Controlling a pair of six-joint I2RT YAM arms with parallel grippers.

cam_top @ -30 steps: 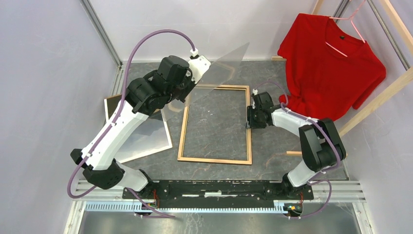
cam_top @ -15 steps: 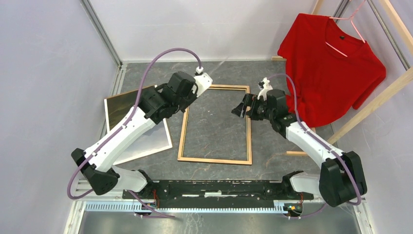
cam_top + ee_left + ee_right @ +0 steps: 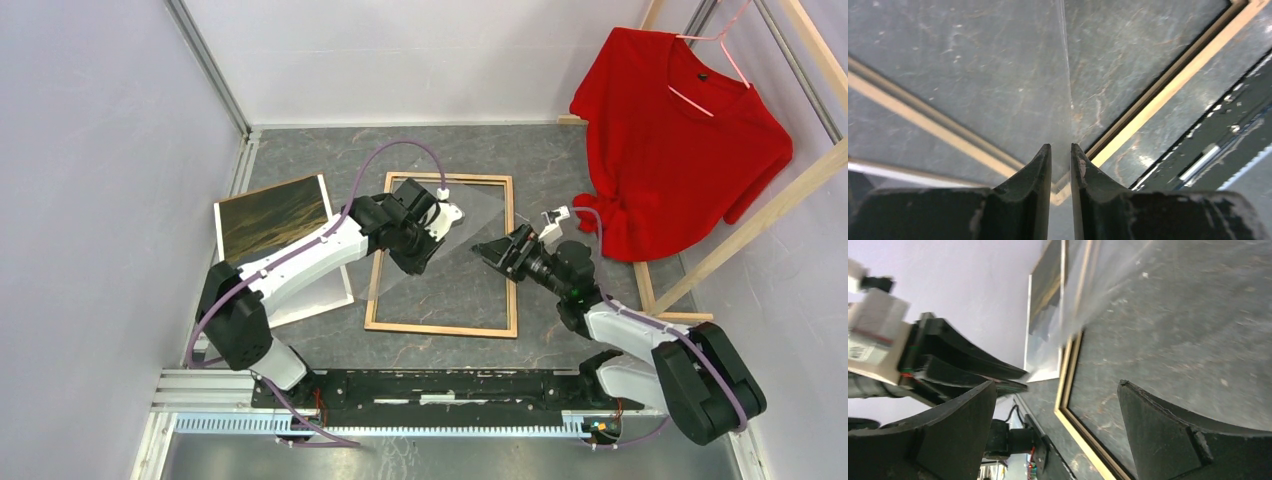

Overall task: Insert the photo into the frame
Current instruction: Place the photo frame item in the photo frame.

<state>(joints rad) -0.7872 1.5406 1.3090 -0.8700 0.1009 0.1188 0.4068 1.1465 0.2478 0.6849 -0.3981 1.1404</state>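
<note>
**Step in hand.** The glazing stage is under way; the photo is not yet in place. The thin-railed rectangular picture frame [image 3: 445, 328] lies flat at the centre of the grey marbled table [image 3: 560, 160], light wooden back upward. A clear transparent sheet [image 3: 472, 225] hangs over its opening, and appears slanted rather than seated between the rails.

**Tool state.**
- Left gripper [image 3: 1061, 147]: it points toward the near-left corner of the frame. The jaws are parted by a narrow slit, and the sheet's edge runs through that slit. The slit looks wider than the sheet, so the sheet appears released rather than pinched.
- Right gripper [image 3: 1057, 385]: it is spread wide and holds nothing, hovering by the frame's right rail.

**Next move.** The sheet probably needs to settle flat inside the rails first. After that, an arm must cross to the left and lift the print by one edge. The print must then be laid squarely inside the rails, most likely picture side down.

**The photo.** The large, thin rectangular print [image 3: 272, 212] lies face up on the table, left of the frame and skewed to it.
- The far part shows a dark brown-golden sky.
- The near part fades to pale grey-white.
- A white border runs around it.
- The left arm hides part of it.
- Its near-right corner ends just beside the frame's left rail.
</note>
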